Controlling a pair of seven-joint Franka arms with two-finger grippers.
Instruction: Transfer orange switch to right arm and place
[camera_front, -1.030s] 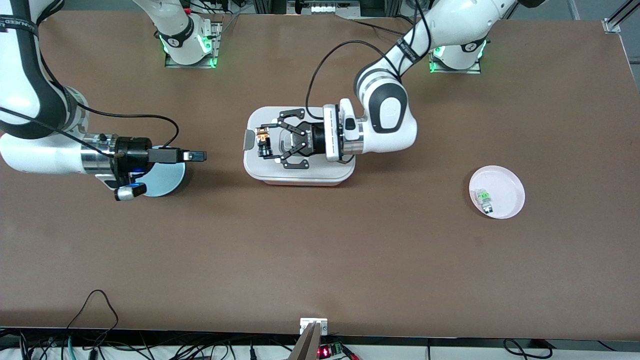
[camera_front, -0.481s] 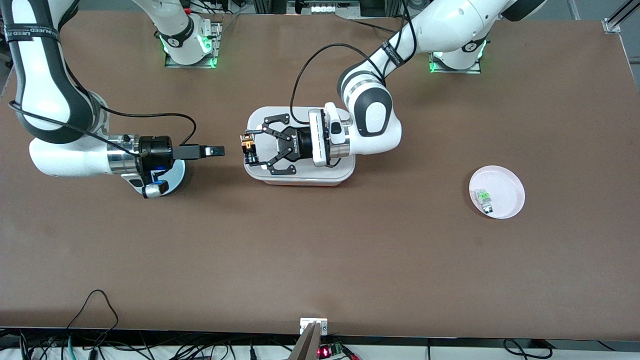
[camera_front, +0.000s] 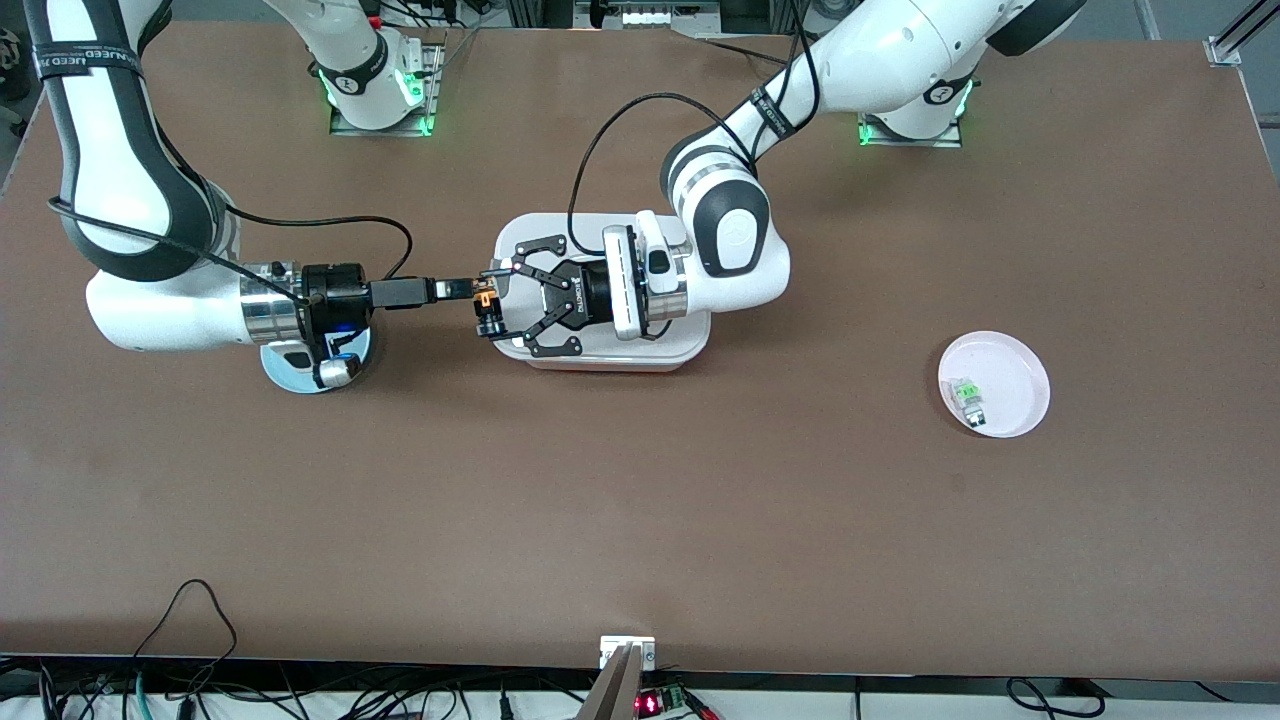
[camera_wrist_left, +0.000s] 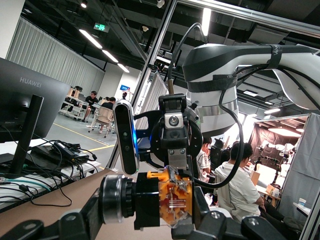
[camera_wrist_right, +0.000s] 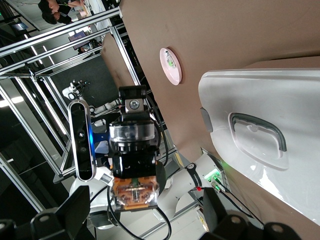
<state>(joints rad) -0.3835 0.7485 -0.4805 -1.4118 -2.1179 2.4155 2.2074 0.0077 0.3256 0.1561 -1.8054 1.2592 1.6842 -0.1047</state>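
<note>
The orange switch (camera_front: 486, 299), a stubby black part with an orange face, is held in my left gripper (camera_front: 490, 305). The gripper is shut on it in the air, over the edge of the white box toward the right arm's end. In the left wrist view the switch (camera_wrist_left: 172, 200) sits between the dark fingers (camera_wrist_left: 220, 222). My right gripper (camera_front: 458, 290) is level with the switch and points straight at it, its tips just short of it. In the right wrist view my right gripper (camera_wrist_right: 140, 220) is open, its fingers (camera_wrist_right: 55, 217) spread wide, with the switch (camera_wrist_right: 132, 192) in line between them.
A white lidded box (camera_front: 610, 350) with a grey handle (camera_wrist_right: 257, 132) lies under the left gripper. A round blue-silver plate (camera_front: 290, 375) lies under the right arm's wrist. A pink plate (camera_front: 1015, 370) toward the left arm's end holds a pale part with a green top (camera_front: 966, 393).
The left gripper carried the switch toward the right arm's end, past the box's edge. The right gripper moved in toward it, and the gap between them has nearly gone.
</note>
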